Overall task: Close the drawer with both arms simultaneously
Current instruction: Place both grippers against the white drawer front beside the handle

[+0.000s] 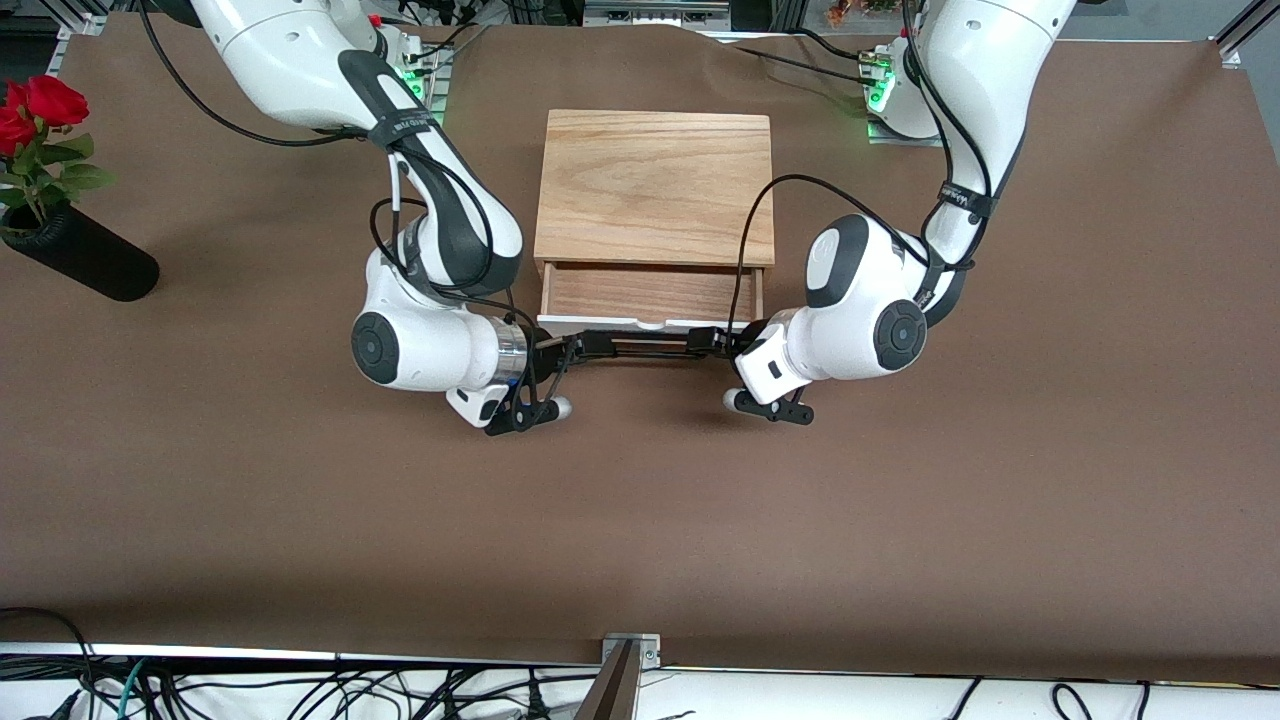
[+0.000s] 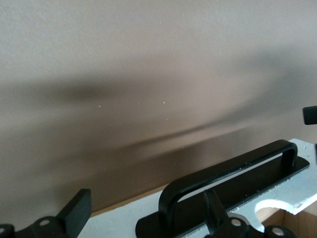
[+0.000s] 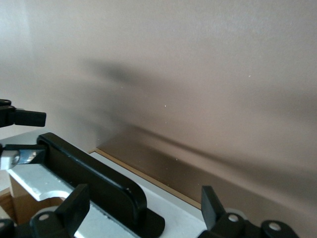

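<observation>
Both grippers sit at the drawer's (image 1: pixel 652 296) black handle (image 1: pixel 648 344): the left gripper (image 1: pixel 722 342) at the end toward the left arm, the right gripper (image 1: pixel 575 347) at the other end, each with fingers spread apart. Partly pulled out of its oak box (image 1: pixel 655 185), the drawer faces the front camera on the brown table (image 1: pixel 640 520).
</observation>
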You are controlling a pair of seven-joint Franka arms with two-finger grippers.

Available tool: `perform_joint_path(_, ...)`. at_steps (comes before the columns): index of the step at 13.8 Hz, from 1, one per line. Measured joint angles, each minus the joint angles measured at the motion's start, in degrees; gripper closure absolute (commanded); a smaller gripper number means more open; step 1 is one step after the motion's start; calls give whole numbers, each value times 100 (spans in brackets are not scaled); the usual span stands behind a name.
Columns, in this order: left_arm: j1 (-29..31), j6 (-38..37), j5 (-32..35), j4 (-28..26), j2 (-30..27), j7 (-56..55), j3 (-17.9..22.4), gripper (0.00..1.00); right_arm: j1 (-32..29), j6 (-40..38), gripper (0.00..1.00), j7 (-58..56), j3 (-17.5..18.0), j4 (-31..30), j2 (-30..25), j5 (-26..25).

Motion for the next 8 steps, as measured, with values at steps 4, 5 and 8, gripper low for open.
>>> perform_joint_path(4, 1, -28, 0, -8, 1, -17, -13, 0, 20, -208, 0, 0, 10, -1, 106, 3)
perform_joint_path(5, 2, -44, 0, -8, 1, -23, -13, 0, 19, -340, 0, 0, 10, 1, 105, 3)
perform_joint_path(8, 3, -262, -7, -7, 1, -37, -20, 0, -3, -736, 0, 0, 10, 5, 105, 6)
